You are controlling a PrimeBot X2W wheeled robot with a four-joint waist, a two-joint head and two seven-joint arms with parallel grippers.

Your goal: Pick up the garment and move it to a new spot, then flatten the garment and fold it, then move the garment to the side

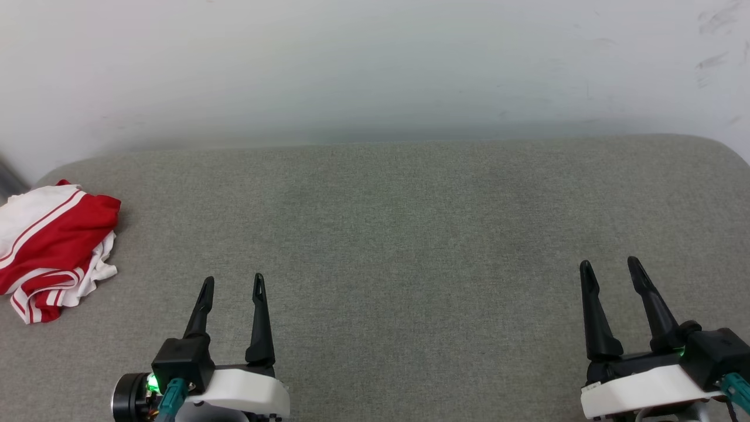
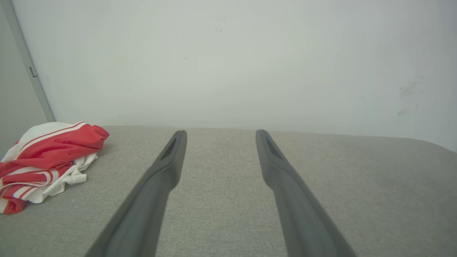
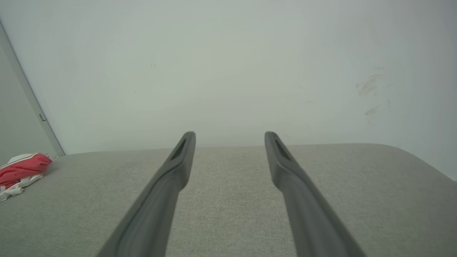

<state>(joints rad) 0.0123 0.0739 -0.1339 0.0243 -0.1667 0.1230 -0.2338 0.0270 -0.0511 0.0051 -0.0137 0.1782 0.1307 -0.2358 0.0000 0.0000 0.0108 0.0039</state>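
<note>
1. grippers sit nearest to us in the head view: our left gripper [image 1: 234, 279] at about 7 o'clock and our right gripper [image 1: 610, 263] at about 5 o'clock, both pointing toward 12.
2. we see the left gripper's two dark fingers spread apart, with bare grey cloth between them and nothing held.
3. we see the right gripper's fingers spread the same way, also holding nothing, and well apart from the left gripper.
4. neither pair of fingertips touches the cloth below.
5. the grey padded surface [image 1: 375, 234] runs from under both grippers toward 12 o'clock, and its far corners are rounded.
6. the garment [image 1: 55, 252] lies at 9 o'clock, by the surface's left edge. it is a bunched heap of red and white cloth with red-and-white striped trim. it is nearer our left gripper, at about that gripper's 10 o'clock, and touches neither.
7. the pale wall [image 1: 375, 58] stands farthest off at 12 o'clock, with faint scuffs toward 2 o'clock.
</note>
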